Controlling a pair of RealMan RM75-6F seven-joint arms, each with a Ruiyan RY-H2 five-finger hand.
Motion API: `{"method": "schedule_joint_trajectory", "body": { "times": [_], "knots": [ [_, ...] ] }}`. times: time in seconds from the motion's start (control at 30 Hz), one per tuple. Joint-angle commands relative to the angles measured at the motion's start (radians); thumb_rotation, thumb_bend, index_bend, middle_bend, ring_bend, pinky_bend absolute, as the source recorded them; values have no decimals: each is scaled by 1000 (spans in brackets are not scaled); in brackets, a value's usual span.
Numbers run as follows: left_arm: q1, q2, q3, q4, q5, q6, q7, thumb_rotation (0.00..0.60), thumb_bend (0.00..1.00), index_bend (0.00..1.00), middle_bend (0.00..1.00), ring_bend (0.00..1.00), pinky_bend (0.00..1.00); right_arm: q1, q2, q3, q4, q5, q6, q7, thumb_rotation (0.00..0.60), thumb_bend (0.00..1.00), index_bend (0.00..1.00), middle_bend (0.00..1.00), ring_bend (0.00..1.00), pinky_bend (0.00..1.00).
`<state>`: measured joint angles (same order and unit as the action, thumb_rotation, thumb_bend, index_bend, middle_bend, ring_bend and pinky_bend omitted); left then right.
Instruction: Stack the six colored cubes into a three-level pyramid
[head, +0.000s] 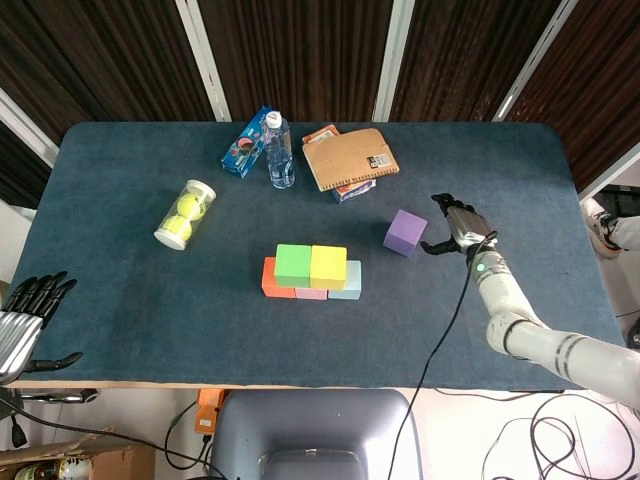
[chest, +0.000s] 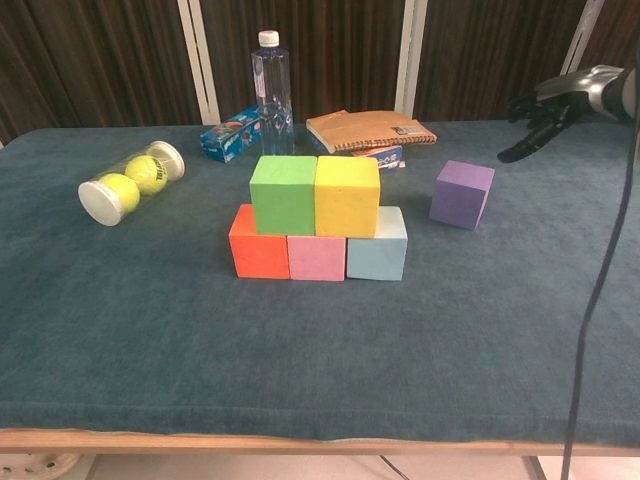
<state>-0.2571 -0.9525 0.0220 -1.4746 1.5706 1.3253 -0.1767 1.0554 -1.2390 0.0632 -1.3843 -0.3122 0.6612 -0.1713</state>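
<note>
Five cubes already form two levels; the purple cube (chest: 462, 194) remains unstacked on the table, just beside the right hand (head: 457, 226), whose empty fingers (chest: 522, 150) are spread apart. The top level remains.

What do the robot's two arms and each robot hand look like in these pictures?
The right robot hand has black fingers and a silver-grey back. Its forearm is pale grey with a small green light, darker bands nearer the elbow, and a black cable along it. The left robot hand is likewise silver with black fingers; its arm is out of view.
</note>
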Motion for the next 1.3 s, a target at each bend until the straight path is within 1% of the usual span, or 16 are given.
{"method": "schedule_joint_trajectory", "body": {
  "times": [0.03, 0.1, 0.3, 0.5, 0.67, 0.77, 0.97, 1.13, 1.3],
  "knots": [
    [-3, -8, -3, 19, -7, -10, -13, 487, 80, 30, 0, 0, 67, 89, -91, -33, 99, 165, -18, -117, 508, 236, 0, 0, 0, 0],
    [-4, -13, -3, 35, -9, -17, -24, 488, 80, 30, 0, 0, 67, 104, -118, -33, 130, 218, -17, -140, 512, 236, 0, 0, 0, 0],
    [-15, -27, -9, 73, -19, -40, -56, 487, 80, 30, 0, 0, 67, 113, -176, -32, 196, 278, -25, -183, 511, 235, 0, 0, 0, 0],
    [-16, -36, -11, 88, -21, -43, -57, 487, 80, 30, 0, 0, 67, 95, -226, -14, 259, 269, -51, -187, 511, 227, 1, 0, 0, 0],
    [-16, -40, -10, 94, -23, -48, -58, 488, 80, 30, 0, 0, 67, 82, -259, 1, 310, 268, -59, -192, 511, 227, 27, 0, 0, 0],
    [-15, -41, -10, 96, -22, -47, -61, 488, 80, 30, 0, 0, 67, 75, -271, 13, 329, 267, -67, -191, 511, 227, 57, 0, 0, 0],
    [-14, -44, -8, 106, -22, -52, -70, 489, 80, 30, 0, 0, 67, 58, -307, 35, 380, 256, -83, -187, 510, 226, 174, 0, 0, 0],
    [-14, -45, -8, 110, -22, -52, -76, 489, 80, 30, 0, 0, 67, 47, -329, 55, 405, 250, -70, -188, 509, 227, 303, 0, 0, 0],
    [-13, -45, -8, 113, -21, -49, -78, 488, 81, 30, 0, 0, 67, 37, -334, 71, 411, 238, -66, -198, 510, 226, 352, 0, 0, 0]
  ]
}}
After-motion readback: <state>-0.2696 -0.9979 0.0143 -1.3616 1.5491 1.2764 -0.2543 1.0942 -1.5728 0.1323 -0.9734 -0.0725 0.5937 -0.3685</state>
